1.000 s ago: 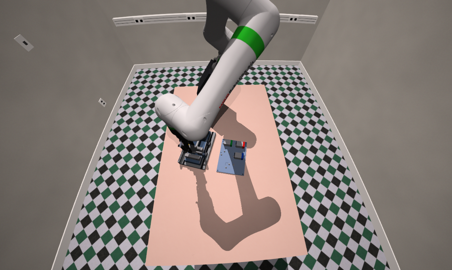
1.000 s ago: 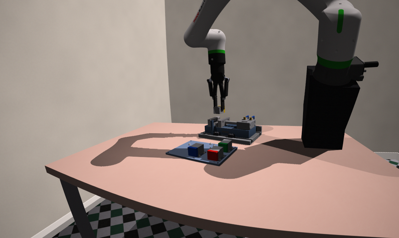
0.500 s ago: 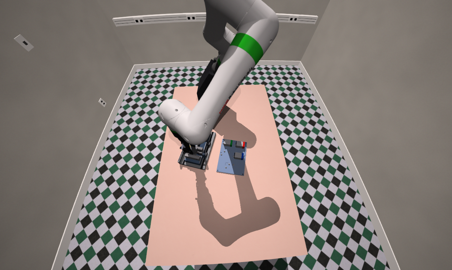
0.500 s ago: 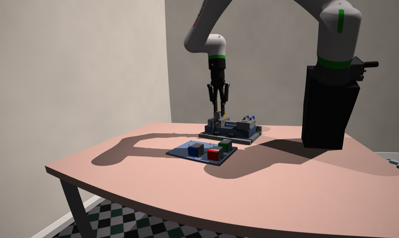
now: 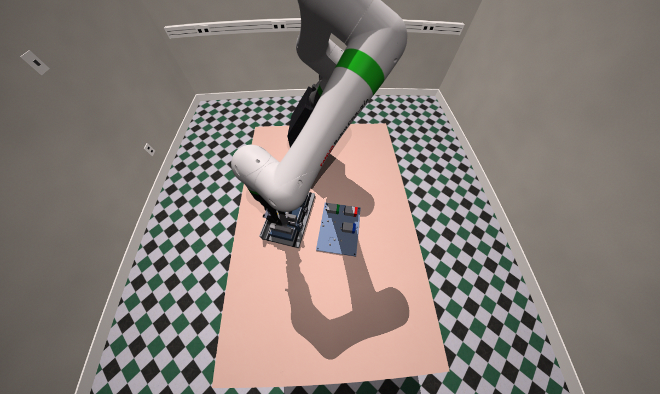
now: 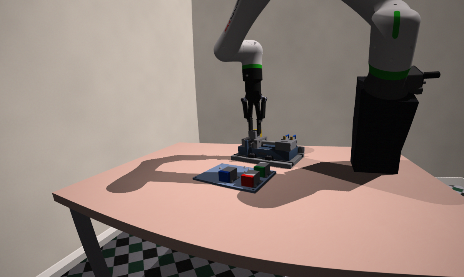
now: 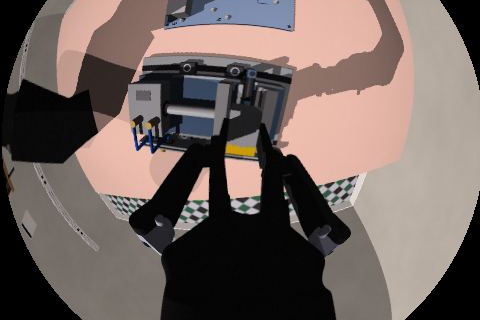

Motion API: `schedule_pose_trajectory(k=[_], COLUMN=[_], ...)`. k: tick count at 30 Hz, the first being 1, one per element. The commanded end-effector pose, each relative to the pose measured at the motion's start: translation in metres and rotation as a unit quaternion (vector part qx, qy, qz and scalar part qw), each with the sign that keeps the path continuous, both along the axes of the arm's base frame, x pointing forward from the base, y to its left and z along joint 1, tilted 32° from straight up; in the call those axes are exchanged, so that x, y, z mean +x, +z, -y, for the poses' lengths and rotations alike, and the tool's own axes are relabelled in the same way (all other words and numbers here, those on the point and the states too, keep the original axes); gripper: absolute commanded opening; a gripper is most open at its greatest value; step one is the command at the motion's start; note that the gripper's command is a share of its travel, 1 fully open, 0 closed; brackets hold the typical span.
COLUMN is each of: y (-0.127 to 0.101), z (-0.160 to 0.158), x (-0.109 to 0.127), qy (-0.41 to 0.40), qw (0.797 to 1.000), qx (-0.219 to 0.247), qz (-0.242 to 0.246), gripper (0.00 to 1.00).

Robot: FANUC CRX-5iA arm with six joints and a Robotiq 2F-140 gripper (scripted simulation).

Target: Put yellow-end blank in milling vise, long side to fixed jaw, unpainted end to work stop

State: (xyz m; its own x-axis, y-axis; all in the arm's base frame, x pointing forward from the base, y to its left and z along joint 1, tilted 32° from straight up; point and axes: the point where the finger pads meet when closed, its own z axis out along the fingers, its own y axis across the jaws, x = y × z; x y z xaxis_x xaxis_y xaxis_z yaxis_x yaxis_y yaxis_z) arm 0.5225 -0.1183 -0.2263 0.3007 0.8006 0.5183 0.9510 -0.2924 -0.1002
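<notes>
Jaws (image 6: pixel 254 130): closed on yellow-ended blank (image 6: pixel 252 134), held low over the milling vise (image 6: pixel 267 150) at its hose-free end. Plate (image 6: pixel 209 175) beside vise: blue-, red-, green-ended blanks. All on pink counter (image 6: pixel 226 220).

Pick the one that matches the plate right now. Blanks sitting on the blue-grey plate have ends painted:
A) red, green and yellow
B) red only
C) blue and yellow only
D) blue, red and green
D: the blue-grey plate carries the blue-ended blank, the red-ended blank and the green-ended blank; the yellow-ended blank is in the black tool over the milling vise.
</notes>
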Motion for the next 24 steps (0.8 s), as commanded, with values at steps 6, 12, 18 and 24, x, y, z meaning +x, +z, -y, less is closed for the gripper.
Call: schedule_pose_trajectory(k=[6,12,18,24], y=[0.0012,0.0022,0.0031,0.0035], z=[0.0013,0.002,0.0026,0.0028], x=[0.0005,0.0004,0.0002,0.0002], qy=[0.0,0.0,0.0,0.0], qw=[1.0,1.0,1.0,1.0], qx=[-0.001,-0.001,-0.001,-0.001], qz=[0.001,0.001,0.001,0.001], gripper=[0.1,0.1,0.1,0.1])
